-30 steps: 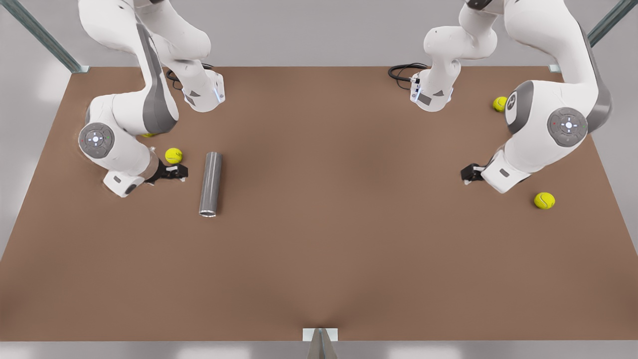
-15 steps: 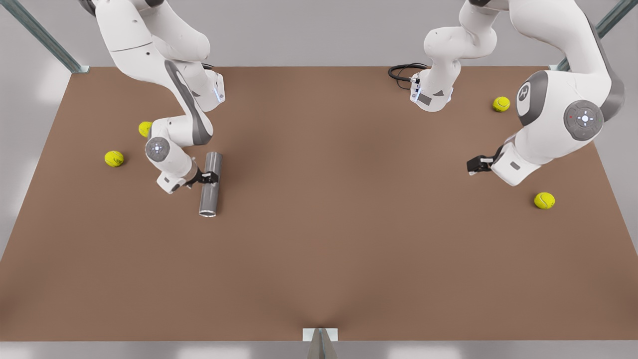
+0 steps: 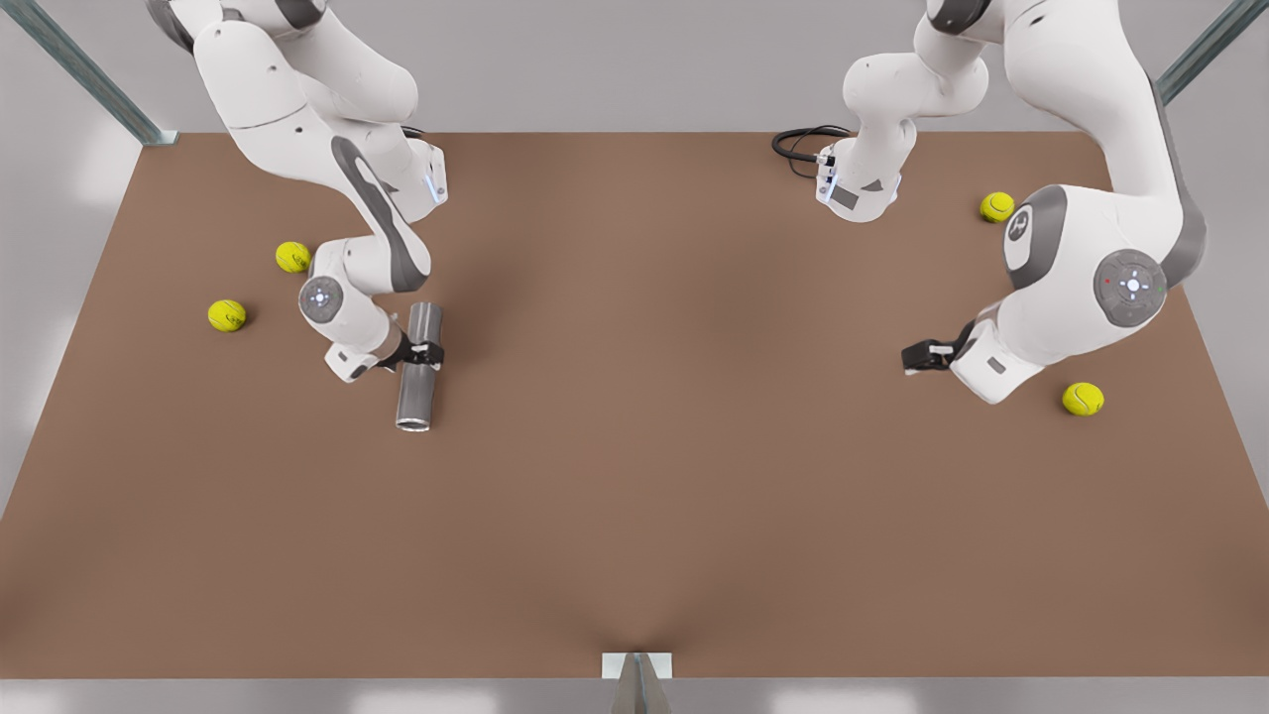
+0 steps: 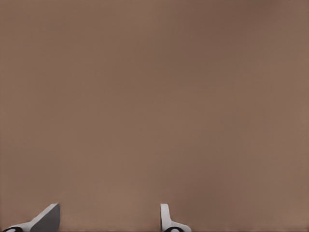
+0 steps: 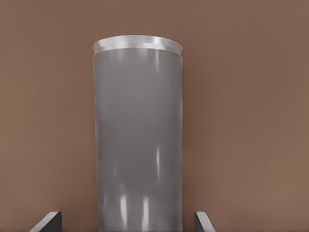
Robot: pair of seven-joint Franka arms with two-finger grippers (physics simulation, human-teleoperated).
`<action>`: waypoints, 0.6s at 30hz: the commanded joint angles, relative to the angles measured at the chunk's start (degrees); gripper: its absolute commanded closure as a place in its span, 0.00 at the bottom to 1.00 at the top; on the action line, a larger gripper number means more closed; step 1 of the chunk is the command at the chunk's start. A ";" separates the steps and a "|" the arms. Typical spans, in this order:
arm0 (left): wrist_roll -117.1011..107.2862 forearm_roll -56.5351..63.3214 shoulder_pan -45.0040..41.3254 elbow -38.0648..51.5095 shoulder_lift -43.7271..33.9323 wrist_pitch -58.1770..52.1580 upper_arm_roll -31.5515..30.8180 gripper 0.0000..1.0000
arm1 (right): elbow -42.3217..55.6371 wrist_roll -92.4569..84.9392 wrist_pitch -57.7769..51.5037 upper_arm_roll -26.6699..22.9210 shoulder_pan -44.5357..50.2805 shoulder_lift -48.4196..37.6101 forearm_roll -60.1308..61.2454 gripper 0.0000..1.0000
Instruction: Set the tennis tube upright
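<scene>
The tennis tube (image 3: 415, 397) lies flat on the brown table at the front view's left, a grey cylinder with its lighter rim at the near end. My right gripper (image 3: 421, 354) is down over its middle, open, one finger on each side. In the right wrist view the tennis tube (image 5: 138, 135) runs away from the right gripper (image 5: 126, 220), with small gaps between it and both fingertips (image 5: 48, 220). My left gripper (image 3: 910, 357) hangs open above bare table at the front view's right. The left gripper (image 4: 108, 222) has nothing between its fingers.
Two yellow-green tennis balls (image 3: 292, 257) (image 3: 227, 315) lie left of the tube's arm. Two more balls (image 3: 996, 206) (image 3: 1083, 399) lie at the front view's right. A black cable (image 3: 798, 144) loops at the far edge by an arm base.
My right gripper moved from beside the tube to straddle its middle. A ball that lay by that gripper is now hidden behind the arm. The left gripper shifted slightly.
</scene>
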 commanded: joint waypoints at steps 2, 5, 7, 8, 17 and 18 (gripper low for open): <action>0.00 -0.16 -0.20 0.00 -0.04 0.09 -0.26 0.01 | 0.09 0.09 0.88 0.00 0.02 0.53 -0.01 0.00; 0.00 -0.07 0.42 0.44 -1.09 -0.08 -0.62 0.01 | 0.27 0.09 2.03 -0.09 -0.07 2.11 -0.71 0.00; 0.09 0.19 0.59 0.18 -1.45 -0.17 -0.62 0.01 | 0.27 0.09 2.56 -0.18 -0.16 2.64 -0.80 0.00; 0.26 0.19 0.77 0.09 -1.54 -0.26 -0.62 0.01 | 0.27 0.00 2.82 -0.18 -0.16 2.64 -0.80 0.00; 0.18 -1.22 1.21 -0.53 -2.24 -1.75 -0.62 0.01 | 0.09 0.09 4.58 -0.26 -0.42 4.92 -1.15 0.00; 0.18 -1.22 0.94 -0.62 -2.42 -1.84 -0.62 0.01 | 0.00 0.09 5.37 -0.26 -0.42 5.27 -1.68 0.00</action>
